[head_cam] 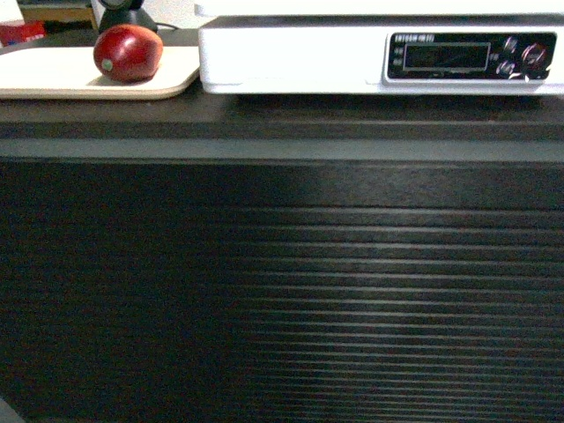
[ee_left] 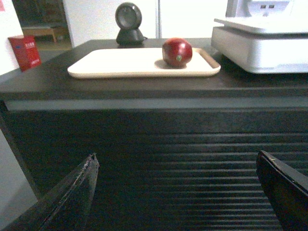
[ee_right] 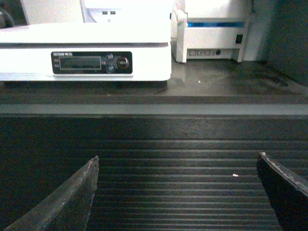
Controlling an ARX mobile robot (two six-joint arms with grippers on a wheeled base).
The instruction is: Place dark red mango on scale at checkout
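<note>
Dark red mango (head_cam: 128, 53) sits in the upper left of the head view, resting on the right end of a beige tray (head_cam: 53, 81) that lies on top of the checkout (head_cam: 282, 119). Behind the tray, in the left wrist view, a round black scanner (ee_left: 129, 24) stands on the counter. Just right of the tray, nearly touching its edge, is the scale (head_cam: 291, 57), its black display panel (head_cam: 471, 56) at the upper right of the head view. Below all this the ribbed front of the counter fills each frame.

The left gripper (ee_left: 175, 192) hangs low before the slats with its jaws spread wide and nothing between them; the right gripper (ee_right: 175, 192) looks the same, facing the scale.

The task seems barely begun: the reach is the step in hand. Next, the left arm would likely need to rise above the counter edge, travel forward over the tray, and close around the fruit.
</note>
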